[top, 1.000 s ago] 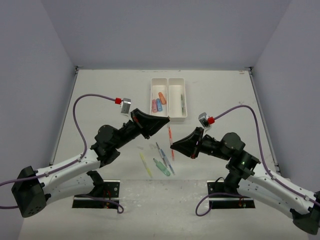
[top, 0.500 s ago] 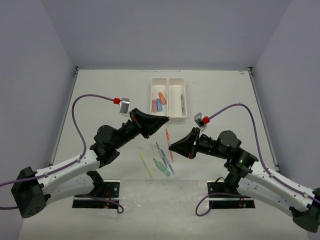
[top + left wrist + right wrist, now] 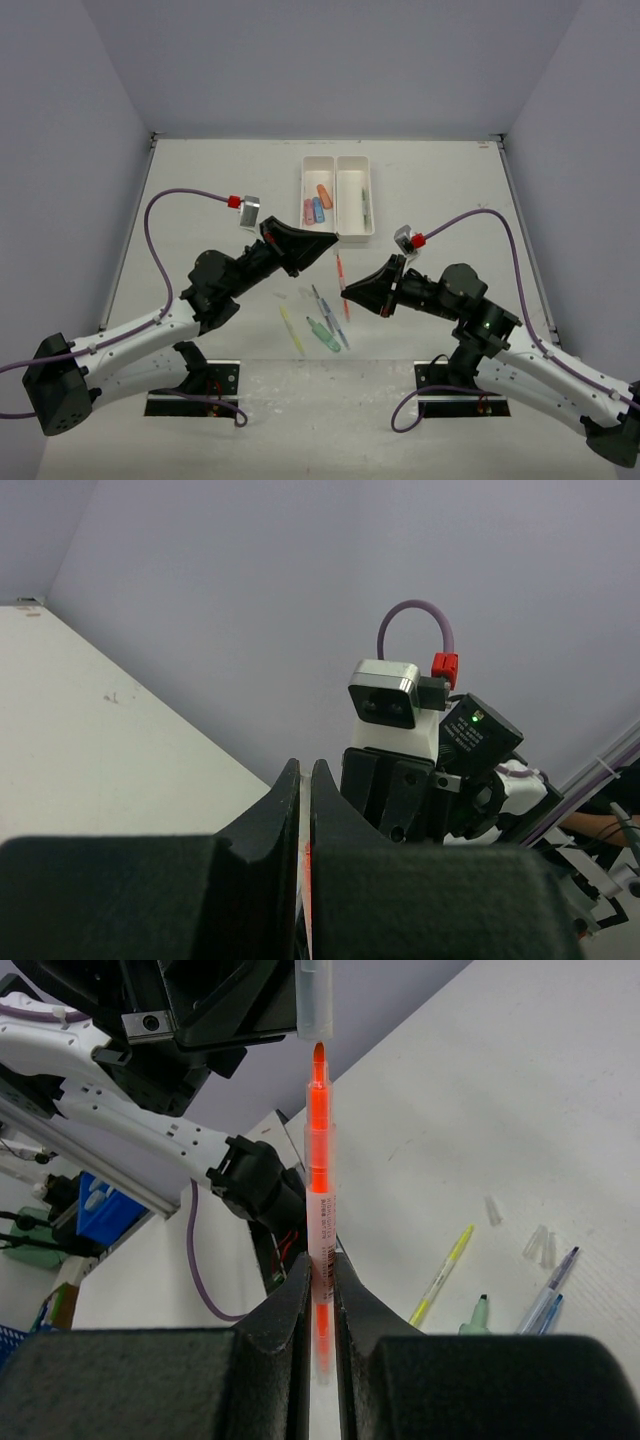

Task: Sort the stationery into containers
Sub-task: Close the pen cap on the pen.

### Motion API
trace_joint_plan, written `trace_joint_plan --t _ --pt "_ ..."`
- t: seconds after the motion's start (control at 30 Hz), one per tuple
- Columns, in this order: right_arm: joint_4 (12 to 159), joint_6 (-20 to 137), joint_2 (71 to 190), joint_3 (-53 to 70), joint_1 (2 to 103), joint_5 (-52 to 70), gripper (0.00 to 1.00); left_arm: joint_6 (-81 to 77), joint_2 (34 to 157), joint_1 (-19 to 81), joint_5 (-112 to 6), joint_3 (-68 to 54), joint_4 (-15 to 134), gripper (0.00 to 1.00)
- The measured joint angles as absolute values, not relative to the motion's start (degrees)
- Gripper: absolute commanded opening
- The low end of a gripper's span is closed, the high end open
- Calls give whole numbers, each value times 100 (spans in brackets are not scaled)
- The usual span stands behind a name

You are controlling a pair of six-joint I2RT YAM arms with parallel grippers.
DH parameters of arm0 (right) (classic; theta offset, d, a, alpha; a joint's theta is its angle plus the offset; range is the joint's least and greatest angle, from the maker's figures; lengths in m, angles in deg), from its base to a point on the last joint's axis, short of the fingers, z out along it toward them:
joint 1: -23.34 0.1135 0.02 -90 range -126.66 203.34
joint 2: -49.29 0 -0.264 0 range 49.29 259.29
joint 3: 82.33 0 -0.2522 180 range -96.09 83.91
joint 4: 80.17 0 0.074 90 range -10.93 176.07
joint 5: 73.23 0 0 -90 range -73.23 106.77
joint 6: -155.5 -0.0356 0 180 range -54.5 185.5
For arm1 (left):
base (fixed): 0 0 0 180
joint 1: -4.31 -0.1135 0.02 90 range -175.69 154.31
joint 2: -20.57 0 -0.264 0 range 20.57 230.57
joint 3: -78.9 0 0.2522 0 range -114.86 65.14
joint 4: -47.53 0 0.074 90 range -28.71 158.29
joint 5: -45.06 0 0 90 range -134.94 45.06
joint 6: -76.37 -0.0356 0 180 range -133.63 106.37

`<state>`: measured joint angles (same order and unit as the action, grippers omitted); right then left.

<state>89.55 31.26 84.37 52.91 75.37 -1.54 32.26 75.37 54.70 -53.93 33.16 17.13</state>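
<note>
Lilac-grey walls close the matt white tabletop point(image 3: 200, 190) on its left, far and right edges, and broad stretches of it lie between the side walls and the white rectangular plastic tray point(image 3: 338, 158) near the far middle. The tray has 2 long compartments side by side: the left 1 holds 3 short chunky pieces, pink point(image 3: 308, 211), blue point(image 3: 318, 209) and orange point(image 3: 324, 196), and the right 1 holds a thin greenish pen point(image 3: 366, 206). Just in front of the tray the arms meet above the tabletop. The right hand point(image 3: 320, 1265) is clamped on the barrel of a glossy orange highlighter point(image 3: 319, 1185), whose bare tip points at a translucent plastic cap point(image 3: 312, 995) pinched in the left hand point(image 3: 332, 243), with a small gap between tip and cap. Below them, loose on the tabletop between the arm bases, lie a slim yellow pen point(image 3: 291, 328), a chunky green piece point(image 3: 323, 334) and 2 thin blue-grey pens point(image 3: 328, 315), close together.
</note>
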Motion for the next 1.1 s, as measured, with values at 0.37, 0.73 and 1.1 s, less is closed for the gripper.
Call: trace_joint_plan --t 0.37,0.73,1.1 --pt "8938 3172 8451 5196 7537 8 0 3278 7710 5470 -5393 3316 1474 0" --pt "9096 3171 8821 4919 7547 283 0 3583 7848 5460 -5355 3482 1003 0" --pt "9169 3403 8946 4775 7570 393 0 3478 7848 5463 -5312 3443 1153 27"
